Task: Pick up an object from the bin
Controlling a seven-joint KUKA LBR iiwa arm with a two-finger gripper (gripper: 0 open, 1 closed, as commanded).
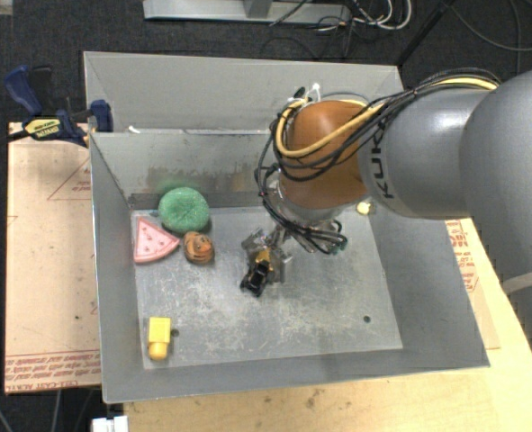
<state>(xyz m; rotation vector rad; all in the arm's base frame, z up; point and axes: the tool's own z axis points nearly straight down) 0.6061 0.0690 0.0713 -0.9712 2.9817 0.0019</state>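
I read the bin (pixel 338 331) as dull grey metal, its floor scuffed and scratched. The green ball (pixel 184 209) looks ridged and matt, the pink wedge (pixel 153 241) and the yellow piece (pixel 158 337) smooth plastic. The arm's orange cover (pixel 324 151) is glossy.

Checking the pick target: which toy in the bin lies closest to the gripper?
The small black-and-yellow thing mid-bin, right at the gripper; the brown ball, next nearest, lies farther left.

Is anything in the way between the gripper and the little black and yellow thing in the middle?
Nothing visible is. The gripper is right at the black and yellow thing, with bare bin floor around it. The nearest other toy, a brown ball, lies well apart.
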